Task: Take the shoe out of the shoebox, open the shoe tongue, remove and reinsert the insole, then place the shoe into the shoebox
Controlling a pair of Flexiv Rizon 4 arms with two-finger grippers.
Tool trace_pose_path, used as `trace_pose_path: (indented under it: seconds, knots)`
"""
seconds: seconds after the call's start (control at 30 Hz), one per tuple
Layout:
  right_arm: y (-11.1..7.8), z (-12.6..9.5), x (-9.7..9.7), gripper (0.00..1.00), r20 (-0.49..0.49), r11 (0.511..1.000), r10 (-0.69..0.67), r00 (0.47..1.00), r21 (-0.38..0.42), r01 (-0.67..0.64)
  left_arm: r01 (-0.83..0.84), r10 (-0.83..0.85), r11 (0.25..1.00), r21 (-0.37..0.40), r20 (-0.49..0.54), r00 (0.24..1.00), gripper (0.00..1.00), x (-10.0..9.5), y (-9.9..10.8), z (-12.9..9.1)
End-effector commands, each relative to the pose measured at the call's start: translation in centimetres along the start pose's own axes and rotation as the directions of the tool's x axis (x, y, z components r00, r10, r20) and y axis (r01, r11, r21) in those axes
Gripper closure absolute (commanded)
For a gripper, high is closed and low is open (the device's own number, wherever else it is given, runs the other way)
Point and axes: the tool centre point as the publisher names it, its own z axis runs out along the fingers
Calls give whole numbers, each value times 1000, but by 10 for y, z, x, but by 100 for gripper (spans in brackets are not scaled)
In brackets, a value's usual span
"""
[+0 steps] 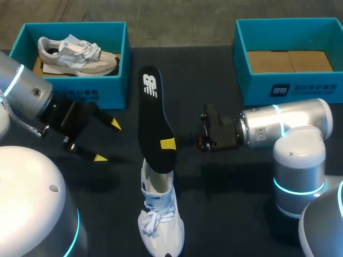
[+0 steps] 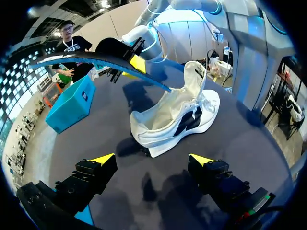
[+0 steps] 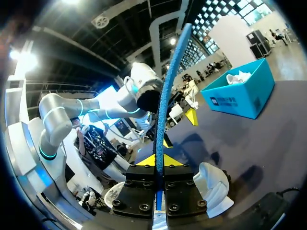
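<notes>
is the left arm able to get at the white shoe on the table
Probably yes: the left gripper is open, with only bare table between it and the shoe. The insole in the right gripper sits higher up.

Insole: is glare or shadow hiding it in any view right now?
Head view: the insole is evenly lit but dark against the dark table. Left wrist view: it throws a shadow on the table beside the shoe. Right wrist view: edge-on and backlit, no glare on it.

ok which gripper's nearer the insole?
Right. The right gripper is shut on the black insole; the left gripper is open, off to its side, not touching it.
</notes>
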Motion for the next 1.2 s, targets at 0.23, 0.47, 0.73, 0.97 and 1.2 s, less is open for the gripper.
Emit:
trace_pose_path:
  seconds: [0.23, 0.47, 0.73, 0.97, 1.2]
  knots:
    - [-2, 16, -8, 100, -24, 999, -15, 1000, -31, 14, 21, -21, 1000, 0, -45, 999, 0, -10, 4, 8]
    - [-2, 16, -8, 100, -24, 999, -15, 1000, -31, 14, 26, -26, 1000, 3, -60, 998, 0, -10, 4, 13]
    - [-6, 24, -11, 100, 2, 998, -66, 998, -19, 66, 43, -39, 999, 28, -118, 992, 0, -13, 0, 31]
    - [-6, 29, -16, 100, 51, 996, -76, 996, -30, 78, 55, -50, 998, 33, -135, 990, 0, -11, 5, 35]
    - [-12, 24, -20, 100, 84, 992, -100, 991, -67, 106, 79, -73, 996, 37, -147, 986, 0, -8, 11, 36]
